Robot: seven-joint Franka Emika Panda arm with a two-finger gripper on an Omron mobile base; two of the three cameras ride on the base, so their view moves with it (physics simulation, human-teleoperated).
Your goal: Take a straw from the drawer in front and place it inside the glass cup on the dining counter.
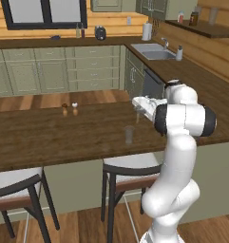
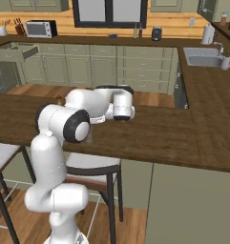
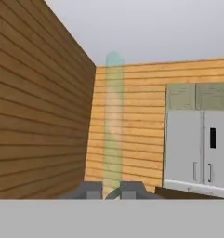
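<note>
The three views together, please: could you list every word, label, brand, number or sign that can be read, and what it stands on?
None: no readable text anywhere.
The microwave, the jars on the wall shelf and the fridge show no legible markings.

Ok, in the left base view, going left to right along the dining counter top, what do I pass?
Two small shakers standing side by side → the glass cup → the robot's white arm reaching over the dining counter.
</note>
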